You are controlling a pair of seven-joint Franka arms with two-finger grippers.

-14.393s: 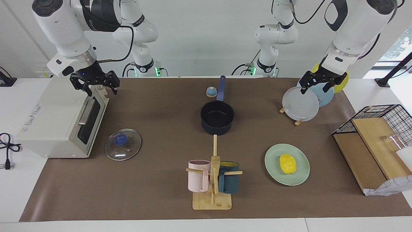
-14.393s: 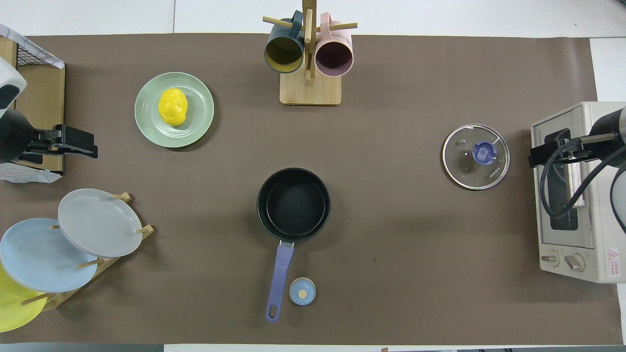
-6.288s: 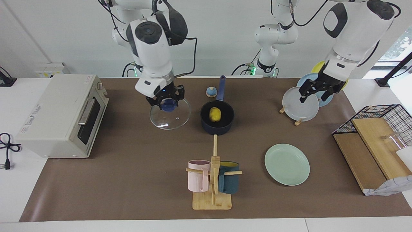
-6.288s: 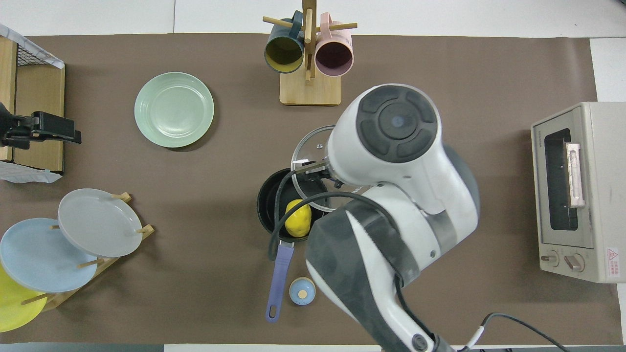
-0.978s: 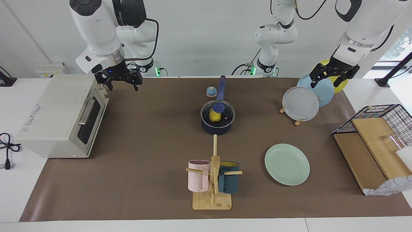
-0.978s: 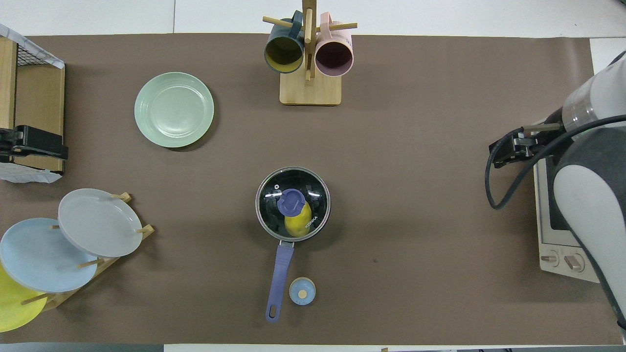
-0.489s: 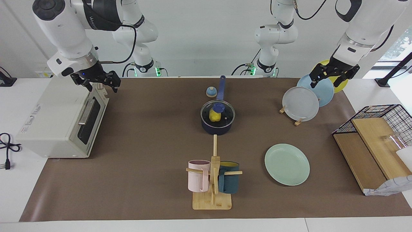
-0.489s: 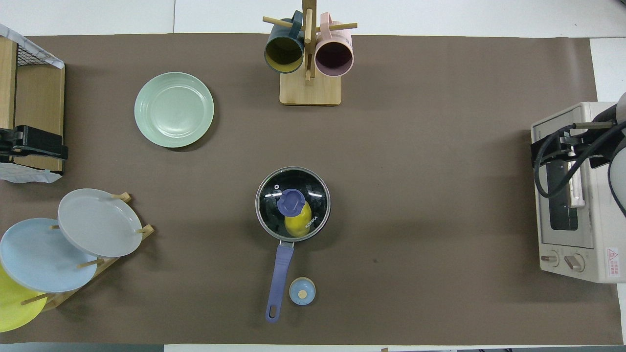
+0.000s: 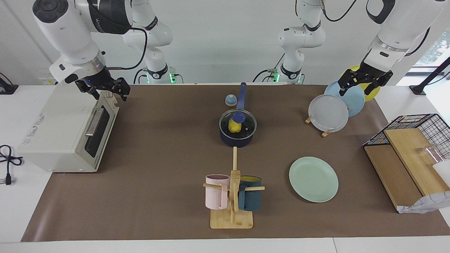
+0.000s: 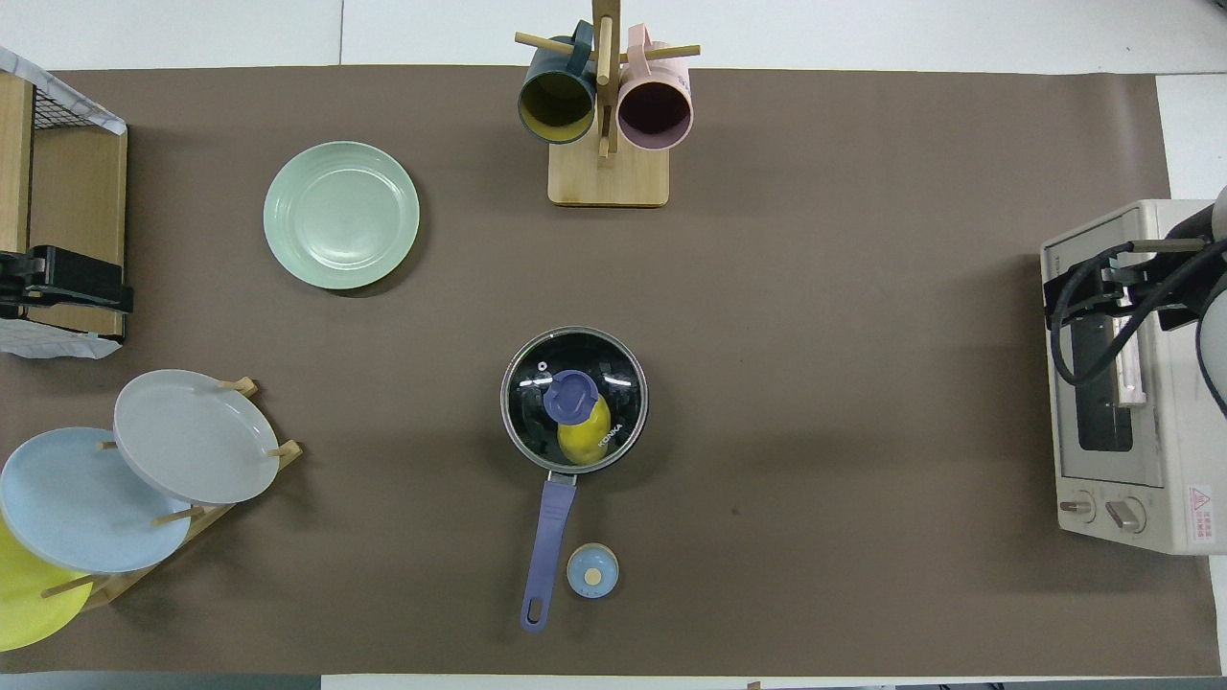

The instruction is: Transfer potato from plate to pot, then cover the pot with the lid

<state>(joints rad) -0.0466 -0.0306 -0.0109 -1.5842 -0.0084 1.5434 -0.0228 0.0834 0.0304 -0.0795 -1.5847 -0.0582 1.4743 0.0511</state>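
The dark navy pot [image 9: 237, 138] stands mid-table, its blue handle pointing toward the robots; it also shows in the overhead view [image 10: 518, 383]. The glass lid [image 9: 248, 129] with its blue knob sits on the pot [image 10: 613, 379]. The yellow potato [image 9: 233, 126] lies inside under the lid [image 10: 585, 439]. The mint-green plate [image 9: 313, 179] is empty, farther from the robots, toward the left arm's end [image 10: 341, 215]. My right gripper [image 9: 107, 92] is open and empty over the toaster oven. My left gripper [image 9: 355, 90] is open and empty over the plate rack.
A toaster oven [image 9: 66, 126] stands at the right arm's end. A mug tree [image 9: 232, 191] with a pink and a teal mug stands farther from the robots than the pot. A small bell [image 9: 230, 100] sits beside the pot handle. A plate rack [image 9: 328, 112] and a wire basket [image 9: 418, 123] stand at the left arm's end.
My right gripper has drawn away from the middle of the table to a spot over the toaster oven. The lid stays on the pot. The left arm has drawn back slightly.
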